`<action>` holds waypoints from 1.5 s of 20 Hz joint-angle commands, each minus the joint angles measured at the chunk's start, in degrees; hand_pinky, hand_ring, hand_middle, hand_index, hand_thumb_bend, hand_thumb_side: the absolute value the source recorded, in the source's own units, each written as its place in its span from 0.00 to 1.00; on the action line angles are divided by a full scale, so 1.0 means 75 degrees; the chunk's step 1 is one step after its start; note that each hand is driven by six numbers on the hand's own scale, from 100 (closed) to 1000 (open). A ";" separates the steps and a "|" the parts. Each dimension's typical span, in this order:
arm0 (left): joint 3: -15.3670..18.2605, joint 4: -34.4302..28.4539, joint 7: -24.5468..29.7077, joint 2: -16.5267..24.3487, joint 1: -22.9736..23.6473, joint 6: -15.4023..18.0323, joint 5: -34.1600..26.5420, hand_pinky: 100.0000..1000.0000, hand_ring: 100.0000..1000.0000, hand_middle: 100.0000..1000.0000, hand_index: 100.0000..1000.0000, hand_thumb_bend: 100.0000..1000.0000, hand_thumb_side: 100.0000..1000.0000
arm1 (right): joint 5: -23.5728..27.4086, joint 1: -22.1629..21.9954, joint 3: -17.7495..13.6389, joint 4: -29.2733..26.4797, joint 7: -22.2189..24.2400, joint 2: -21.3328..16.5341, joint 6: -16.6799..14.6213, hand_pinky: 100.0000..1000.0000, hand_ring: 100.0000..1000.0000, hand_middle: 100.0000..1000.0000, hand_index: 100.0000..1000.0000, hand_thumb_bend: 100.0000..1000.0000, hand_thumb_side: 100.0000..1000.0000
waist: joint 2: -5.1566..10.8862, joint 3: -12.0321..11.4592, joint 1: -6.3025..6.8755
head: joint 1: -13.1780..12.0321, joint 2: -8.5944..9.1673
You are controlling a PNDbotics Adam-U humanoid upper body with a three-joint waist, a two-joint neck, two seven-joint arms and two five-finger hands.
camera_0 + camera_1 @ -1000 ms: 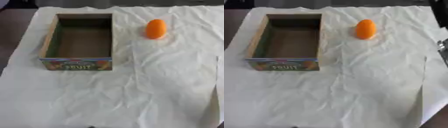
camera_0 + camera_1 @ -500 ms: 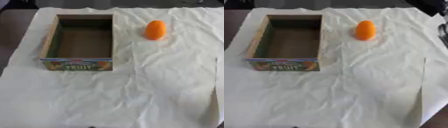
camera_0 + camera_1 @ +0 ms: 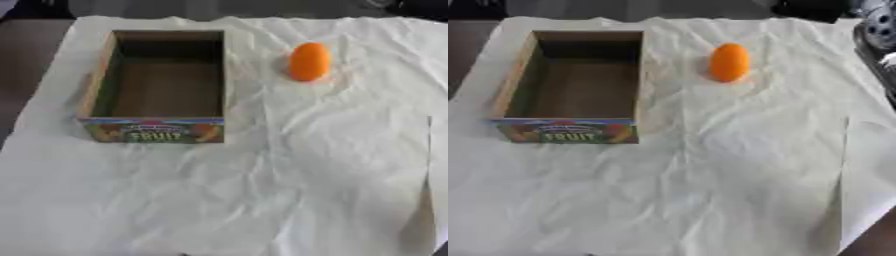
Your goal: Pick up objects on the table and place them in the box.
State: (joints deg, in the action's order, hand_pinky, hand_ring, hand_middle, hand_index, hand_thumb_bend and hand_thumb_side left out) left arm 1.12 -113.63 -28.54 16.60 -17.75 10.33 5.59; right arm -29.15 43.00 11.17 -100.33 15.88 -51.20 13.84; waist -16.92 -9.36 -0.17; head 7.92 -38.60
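Note:
An open cardboard box [image 3: 153, 131] with a printed "FRUIT" front stands on the left of the table, and nothing shows inside it. An orange egg-shaped object [image 3: 310, 61] lies on the cloth to the right of the box, level with its far end. Nothing touches either. A blurred silver and black part of my right arm [image 3: 877, 26] shows at the upper right edge of the right eye view, well to the right of the orange object. My left hand shows in no view.
A crumpled white cloth [image 3: 332, 175] covers the table. Dark table edge [image 3: 878, 240] shows at the lower right corner and along the left side. A long fold runs down the cloth on the right.
The silver and black part at the right edge has moved up toward the far right corner. The box and the orange object have stayed in place.

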 commanded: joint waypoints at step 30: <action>-0.0091 -0.0129 0.0174 0.0054 -0.0163 -0.0040 -0.0151 0.26 0.63 0.79 0.75 0.00 0.68 | -0.1601 0.1444 0.0460 0.3422 0.2561 0.1170 -0.1124 0.91 0.98 0.87 1.00 0.74 0.31 | -0.0021 -0.0297 -0.0025 | 0.0180 0.0257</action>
State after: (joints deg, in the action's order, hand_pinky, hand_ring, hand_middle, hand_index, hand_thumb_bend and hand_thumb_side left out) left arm 0.56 -113.63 -27.42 16.56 -18.26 9.97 4.61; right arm -40.35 52.47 14.92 -75.13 35.58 -41.61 5.35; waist -18.04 -11.48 -0.47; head 9.11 -37.25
